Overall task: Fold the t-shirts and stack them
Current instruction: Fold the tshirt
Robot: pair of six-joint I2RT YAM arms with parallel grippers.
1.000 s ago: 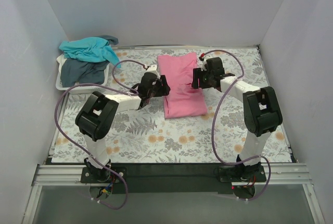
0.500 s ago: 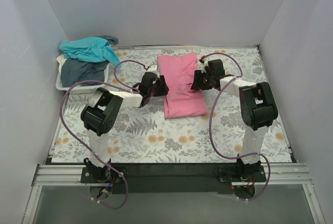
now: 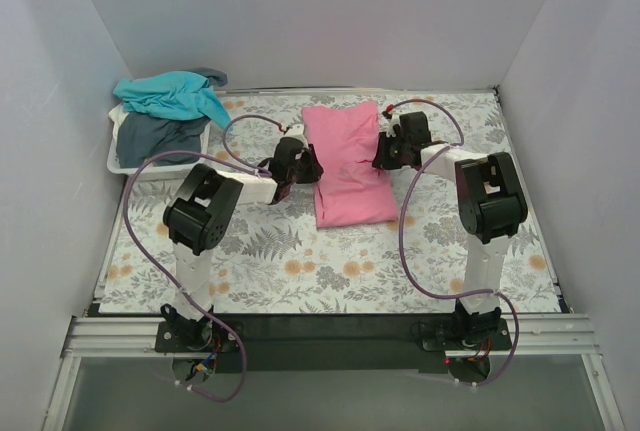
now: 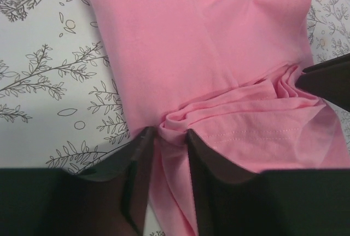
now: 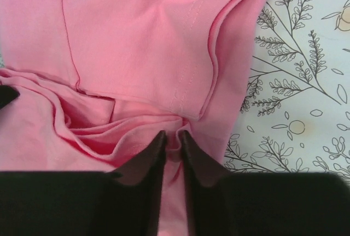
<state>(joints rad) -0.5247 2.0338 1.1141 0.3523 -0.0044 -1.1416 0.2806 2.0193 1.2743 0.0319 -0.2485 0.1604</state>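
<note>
Top external: pink t-shirt (image 3: 347, 166) lies mid-bench (image 3: 300, 261) as a long, partly folded strip running away from the arm bases. Left jaws sit at its left edge and right jaws at its right edge, about mid-length, facing each other. Left wrist: jaws nearly closed, pinching a bunched fold of the pink cloth. Right wrist: jaws almost together, clamped on a gathered pleat at the shirt's edge. Fabric is wrinkled between the two grips. Teal t-shirt (image 3: 170, 94) is heaped on the grey-blue t-shirt (image 3: 160, 136) in the white basket (image 3: 115, 156), far left of the bench.
</note>
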